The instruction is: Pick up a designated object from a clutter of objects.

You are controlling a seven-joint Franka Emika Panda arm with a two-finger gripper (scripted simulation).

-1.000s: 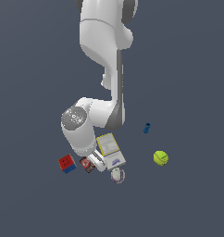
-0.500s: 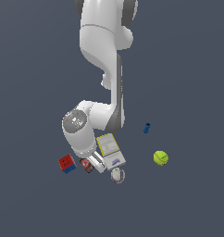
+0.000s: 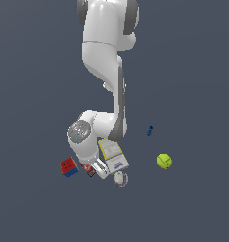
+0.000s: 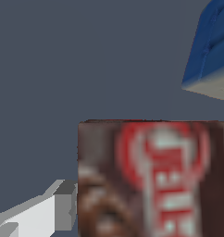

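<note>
The designated object, a dark brown packet with a red label and white lettering (image 3: 89, 169) (image 4: 151, 180), lies in the clutter of objects between the red-and-blue cube (image 3: 68, 167) and the yellow-white box (image 3: 112, 155). My gripper (image 3: 98, 169) is low over the packet, with the arm bent down onto the clutter. In the wrist view the packet fills the lower middle. One grey fingertip (image 4: 65, 210) stands right beside the packet's edge and the other finger is hidden. The jaws look spread.
A whitish round item (image 3: 119, 179) lies just beyond the box. A yellow-green ball (image 3: 164, 161) and a small blue cylinder (image 3: 150, 131) sit apart towards the exterior view's right. A blue and whitish corner (image 4: 211, 51) shows close to the packet in the wrist view.
The arm's wrist has sunk a little lower towards the clutter. The objects have not moved.
</note>
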